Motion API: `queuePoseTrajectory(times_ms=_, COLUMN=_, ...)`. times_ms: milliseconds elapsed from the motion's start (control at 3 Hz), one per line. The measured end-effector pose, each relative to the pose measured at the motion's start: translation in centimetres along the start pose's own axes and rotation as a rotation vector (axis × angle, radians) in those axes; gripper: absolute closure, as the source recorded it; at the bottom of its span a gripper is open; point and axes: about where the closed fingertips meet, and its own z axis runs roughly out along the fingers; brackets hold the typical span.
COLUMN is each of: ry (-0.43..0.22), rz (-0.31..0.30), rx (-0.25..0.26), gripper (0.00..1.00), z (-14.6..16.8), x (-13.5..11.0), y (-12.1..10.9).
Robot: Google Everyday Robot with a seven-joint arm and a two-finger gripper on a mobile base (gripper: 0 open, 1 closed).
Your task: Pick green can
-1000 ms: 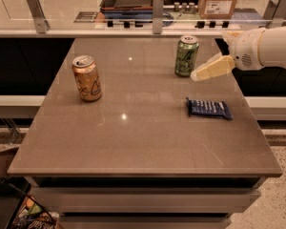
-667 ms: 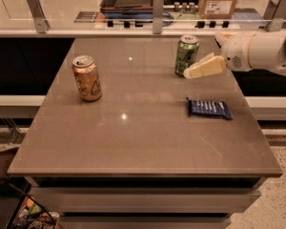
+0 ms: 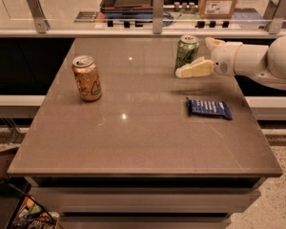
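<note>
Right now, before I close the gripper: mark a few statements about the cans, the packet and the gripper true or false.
1. The green can stands upright on the table. True.
2. The gripper is at the orange can. False: it is at the green can, far right, jaws open.
3. The blue packet lies nearer the camera than the green can. True.
4. The orange can lies on its side. False: it stands upright, at the left.

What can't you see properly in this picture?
Camera view:
Green can: its lower right side, hidden by the open tool just right of it.
Whether the tool touches the can: unclear.
Robot arm: cut off by the right edge.
Blue packet: print too small.
</note>
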Motion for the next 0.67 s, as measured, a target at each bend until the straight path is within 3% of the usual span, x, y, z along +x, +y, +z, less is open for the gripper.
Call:
queuePoseTrajectory(times_ms=333, ry=-0.05, rz=0.024, rx=-0.004, gripper=0.18, z=1.11, x=0.66, y=-0.8)
queuePoseTrajectory(times_ms=667, ry=-0.05, rz=0.024, rx=-0.009, gripper=0.42, z=1.38, x=0.69, y=-0.62)
